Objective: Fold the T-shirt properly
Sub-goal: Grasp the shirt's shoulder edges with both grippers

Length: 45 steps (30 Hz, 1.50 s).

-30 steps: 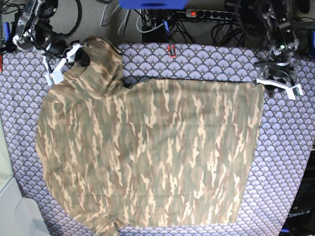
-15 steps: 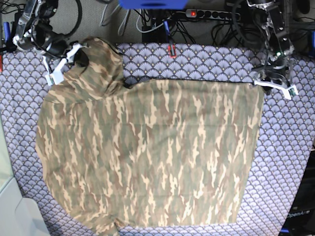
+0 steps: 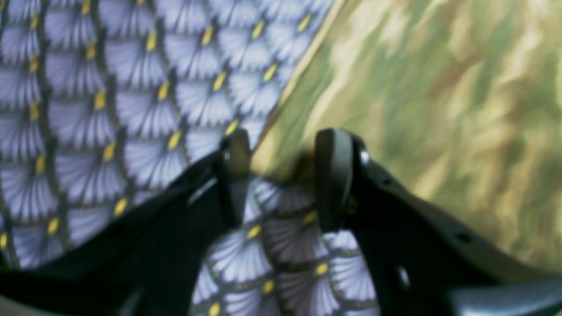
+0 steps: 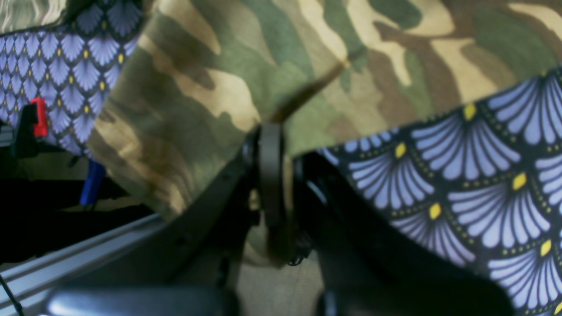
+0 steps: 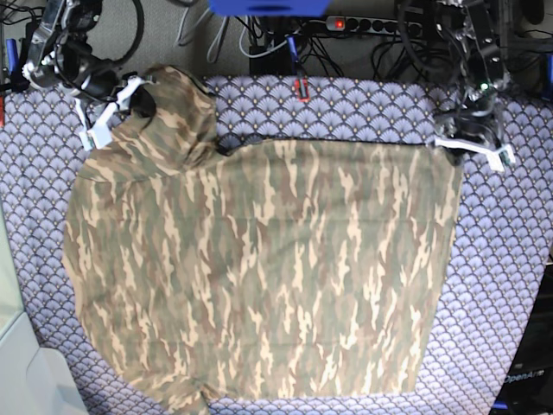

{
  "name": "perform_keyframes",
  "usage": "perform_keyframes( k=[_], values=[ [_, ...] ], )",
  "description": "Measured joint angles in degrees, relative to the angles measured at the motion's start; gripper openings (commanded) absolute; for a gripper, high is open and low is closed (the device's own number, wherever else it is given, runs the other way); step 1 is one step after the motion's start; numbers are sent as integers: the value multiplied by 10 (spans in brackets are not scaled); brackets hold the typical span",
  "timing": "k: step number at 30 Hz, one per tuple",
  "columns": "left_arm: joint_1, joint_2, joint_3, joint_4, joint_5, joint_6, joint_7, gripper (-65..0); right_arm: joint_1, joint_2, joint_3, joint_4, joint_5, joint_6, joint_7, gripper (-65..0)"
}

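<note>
Inventory — one camouflage T-shirt (image 5: 259, 268), one purple scallop-print bench cloth (image 5: 363, 108), two robot hands — left hand (image 5: 469, 147), right hand (image 5: 108, 112), one power strip (image 5: 367, 24).

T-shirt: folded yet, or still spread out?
Mostly spread: the T-shirt lies flat on the table cloth, only its far corner bunched in the right gripper.

T-shirt (image 5: 259, 268): camo, olive grn/brown/tan-cream streaks, dk collar edge | table cloth (image 5: 380, 108): purple scallop fans w/ dk outlines + sm yellow dots | gripper fingers (image 3: 333, 175): blk | clip at table's far edge (image 5: 301, 88): red | power strip (image 5: 363, 24): blk w/ red switch
</note>
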Motion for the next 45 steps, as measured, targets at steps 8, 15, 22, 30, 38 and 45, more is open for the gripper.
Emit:
perform_keyframes(
  k=[8,15,22,30,38,45],
  values=[
    [-1,-2,-2,-9,-2,-1,-2,-399,0,3,-14,0,-2,0,2,-635],
    [-4,2,3,-23,-2,-4,-21,-404,0,7,-30,0,-2,0,2,-635],
    [-5,4,49,-23,0,4,-31,-650,0,8,-32,0,-2,0,4,-635],
    [3,9,50,9,-2,3,-1,-642,-4,15,-35,3,-1,0,6,-638],
    [65,9,46,110,-1,2,17,-642,-7,30,-30,3,8,0,-2,-639],
    [121,11,6,156,-1,3,20,-642,-77,37,-24,65,-28,-1,33,-638]
  ],
)
